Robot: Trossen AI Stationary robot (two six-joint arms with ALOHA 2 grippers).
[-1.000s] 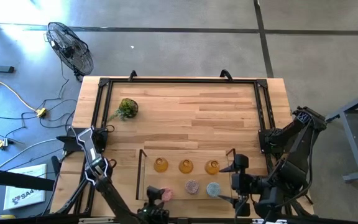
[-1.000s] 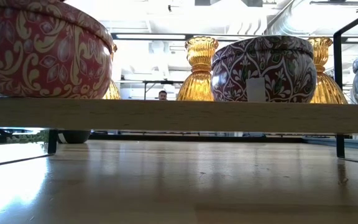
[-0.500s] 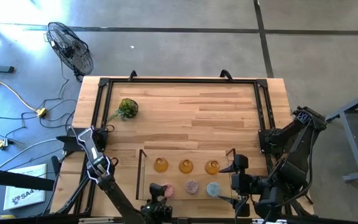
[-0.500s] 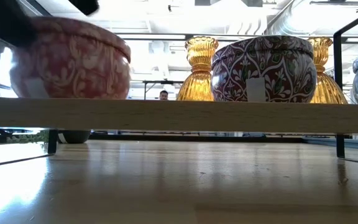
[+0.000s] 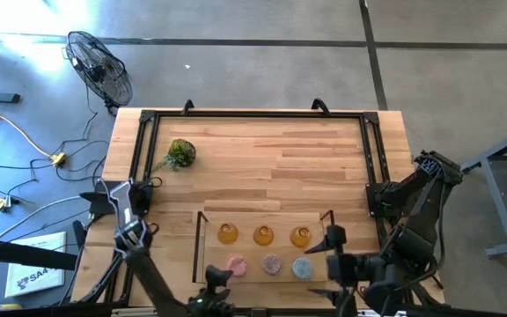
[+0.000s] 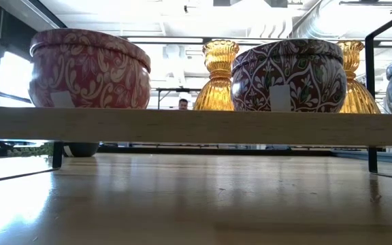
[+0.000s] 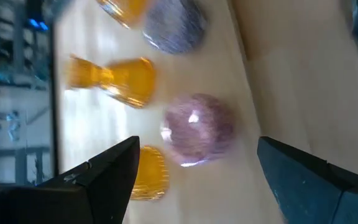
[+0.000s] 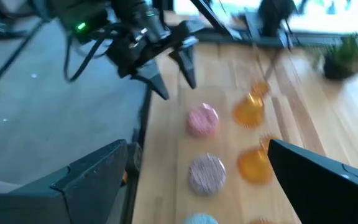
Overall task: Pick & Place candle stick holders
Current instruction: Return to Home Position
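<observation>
The job looks all but done to me. The six candle stick holders stand in two rows on the low shelf at the arms' edge of the worktop. The amber holders make up the far row and the round pale ones the near row.

My worry is the way out. The left tool hangs just beside the pink holder at the shelf's left end, with its fingers spread wide and nothing between them. If that arm swings home low or sideways instead of lifting first, a finger could clip the pink holder and shove it into its mauve neighbour. It could also knock the holder back against a narrow-necked amber one, which I'd expect to topple easily.

The right tool sits off the shelf's right end, also wide and empty, near the blue holder and the shelf's dark upright. A careless turn there could catch either one. These look like glass, so a fall from the shelf could chip or break them.

The two arms are well apart, so I doubt they would meet. The green mossy ball lies far off and out of harm's way.
</observation>
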